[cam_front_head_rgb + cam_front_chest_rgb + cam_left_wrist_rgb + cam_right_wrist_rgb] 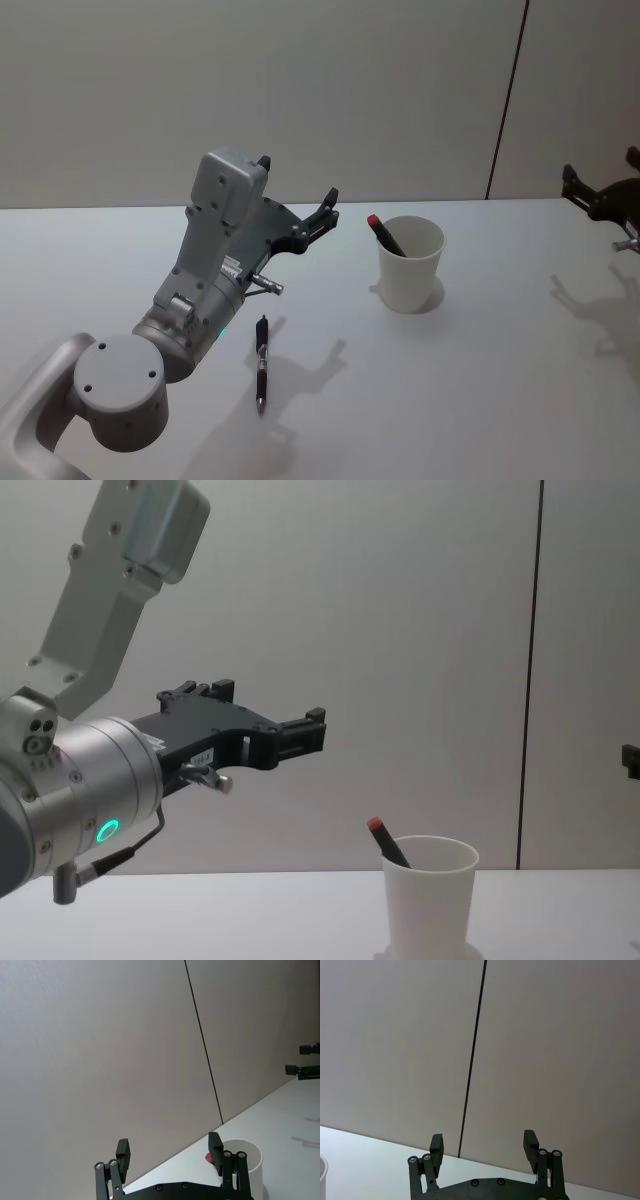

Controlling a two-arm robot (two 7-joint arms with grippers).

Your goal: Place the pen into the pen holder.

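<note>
1. While raised above the white bench (520,400), holds the left end effector (298,180) wide and empty, left of the pen holder (410,270) and higher.
2. Shows the right end effector (600,166) at far right, fingers wide, gripping nothing.
3. Stands the pen holder upright mid-bench, a red-capped pen (383,232) leaning inside.
4. Shows the black pen (261,362) lying flat, near-left of the pen holder, well apart.

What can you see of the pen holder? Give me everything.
The pen holder is a plain white paper cup, tapered toward its base and open at the top. It stands upright on the white table. A dark pen with a red tip leans inside, poking over the rim on the robot's left side. Nothing else touches it.
</note>
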